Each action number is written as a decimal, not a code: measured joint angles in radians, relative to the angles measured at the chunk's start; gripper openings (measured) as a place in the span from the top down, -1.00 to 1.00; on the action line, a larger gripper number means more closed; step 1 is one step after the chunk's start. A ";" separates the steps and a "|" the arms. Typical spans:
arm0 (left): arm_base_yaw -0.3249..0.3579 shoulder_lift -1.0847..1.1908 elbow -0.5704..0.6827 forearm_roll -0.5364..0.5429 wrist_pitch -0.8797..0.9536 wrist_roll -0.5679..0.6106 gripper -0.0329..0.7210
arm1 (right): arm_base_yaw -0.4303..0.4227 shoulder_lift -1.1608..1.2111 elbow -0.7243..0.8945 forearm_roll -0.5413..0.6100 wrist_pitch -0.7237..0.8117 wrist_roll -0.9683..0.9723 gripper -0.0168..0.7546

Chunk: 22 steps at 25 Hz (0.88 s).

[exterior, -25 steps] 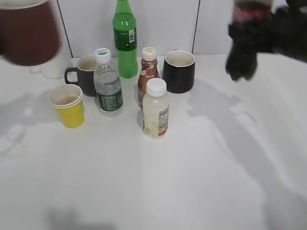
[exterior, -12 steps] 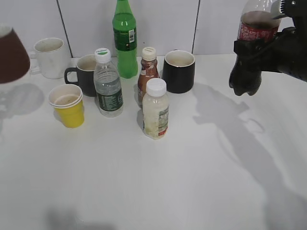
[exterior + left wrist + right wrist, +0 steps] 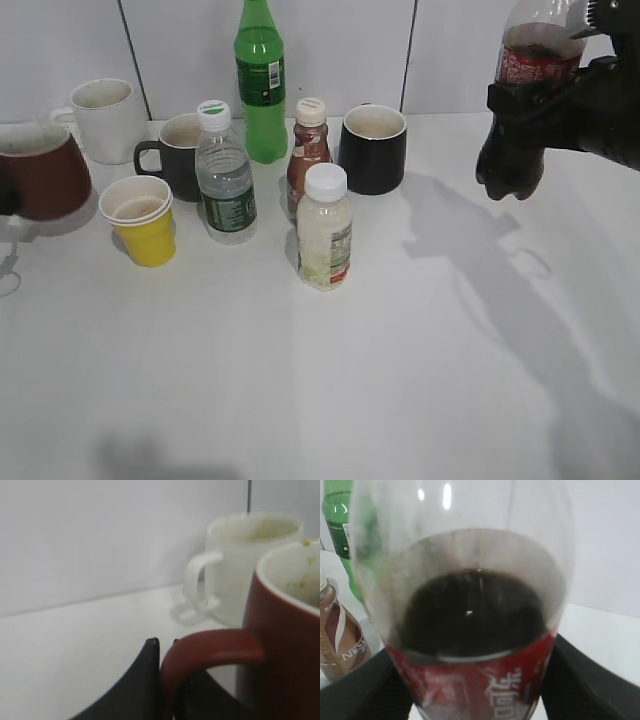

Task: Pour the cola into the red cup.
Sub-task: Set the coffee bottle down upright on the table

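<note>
The red cup [image 3: 42, 178] is at the far left edge of the exterior view, low over the table beside the yellow paper cup. My left gripper [image 3: 167, 652] is shut on its handle [image 3: 210, 652]; the cup's cream inside shows in the left wrist view [image 3: 295, 575]. My right gripper [image 3: 515, 105] is shut on the cola bottle [image 3: 532, 60] and holds it upright in the air at the upper right. The dark cola and red label fill the right wrist view [image 3: 475, 630]. The bottle's top is out of view.
On the table stand a white mug [image 3: 100, 118], a yellow paper cup [image 3: 142, 220], a dark grey mug [image 3: 176, 152], a water bottle [image 3: 224, 175], a green bottle [image 3: 261, 80], a small brown bottle [image 3: 307, 150], a black mug [image 3: 373, 148] and a pale juice bottle [image 3: 324, 228].
My left gripper has brought the red cup down from the upper left to table height beside the yellow cup. My right gripper lowered the cola bottle slightly, then held still.
</note>
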 joint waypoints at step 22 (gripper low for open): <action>0.000 0.154 -0.088 0.002 -0.053 0.022 0.80 | -0.001 0.000 0.000 0.000 0.000 0.004 -0.30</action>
